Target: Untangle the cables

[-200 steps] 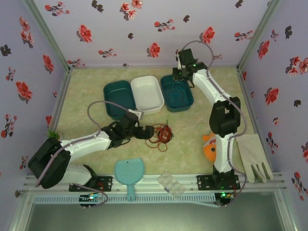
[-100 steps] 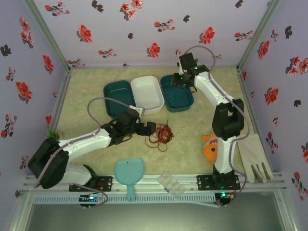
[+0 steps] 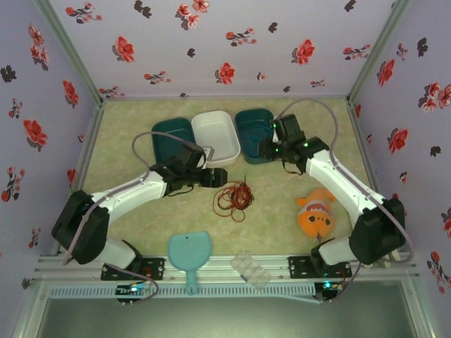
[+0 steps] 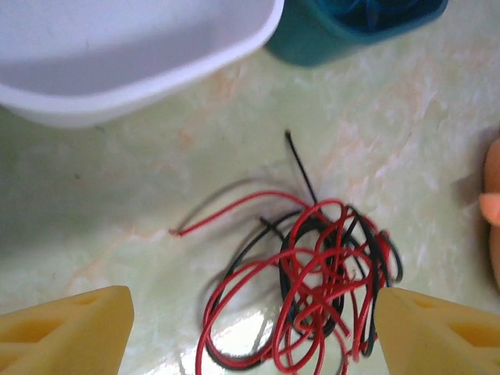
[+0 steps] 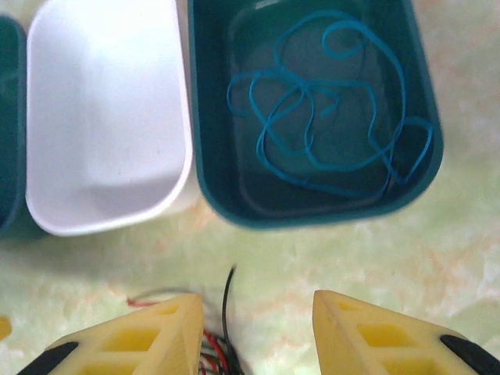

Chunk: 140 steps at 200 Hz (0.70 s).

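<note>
1. The left gripper (image 4: 254,316) has its jaws wide apart and holds nothing. The red cable (image 4: 312,266) and black cable (image 4: 301,164), one tangle, lie on the table (image 4: 430,156) between its fingers, at lower centre of the left wrist frame.
2. The right gripper (image 5: 251,312) has its jaws apart and empty, with a black cable end between them at the bottom edge.
3. The blue-teal cable (image 5: 312,117) lies coiled alone in the teal bin (image 5: 312,215) at upper right, beside the white bin (image 5: 101,117).
</note>
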Tool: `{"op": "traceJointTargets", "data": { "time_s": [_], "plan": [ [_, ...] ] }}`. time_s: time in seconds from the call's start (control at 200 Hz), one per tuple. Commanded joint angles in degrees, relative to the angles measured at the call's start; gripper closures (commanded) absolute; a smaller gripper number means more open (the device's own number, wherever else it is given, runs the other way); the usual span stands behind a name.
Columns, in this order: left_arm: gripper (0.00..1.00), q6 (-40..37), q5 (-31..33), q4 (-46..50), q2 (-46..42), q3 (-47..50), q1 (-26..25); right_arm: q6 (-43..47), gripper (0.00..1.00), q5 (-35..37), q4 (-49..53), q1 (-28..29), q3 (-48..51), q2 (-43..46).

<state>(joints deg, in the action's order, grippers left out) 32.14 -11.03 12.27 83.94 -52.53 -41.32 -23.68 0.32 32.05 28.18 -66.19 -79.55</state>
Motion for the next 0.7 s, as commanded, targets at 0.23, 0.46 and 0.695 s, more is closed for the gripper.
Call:
{"op": "traceJointTargets", "data": {
  "time_s": [0.23,0.46,0.695],
  "plan": [
    [0.34,-4.3,-5.1,11.3,4.7,-1.4,1.3,-9.3,0.57,9.0,-0.9,12.9,10.2,6.8],
    [0.44,-0.7,-9.0,4.3,6.6,3.0,1.3,-12.5,0.48,11.2,-0.5,18.6,11.6,5.1],
    [0.55,2.5,-11.5,-2.4,9.5,4.7,1.2,-13.9,0.39,11.1,-1.1,21.2,11.5,2.1]
  ]
}}
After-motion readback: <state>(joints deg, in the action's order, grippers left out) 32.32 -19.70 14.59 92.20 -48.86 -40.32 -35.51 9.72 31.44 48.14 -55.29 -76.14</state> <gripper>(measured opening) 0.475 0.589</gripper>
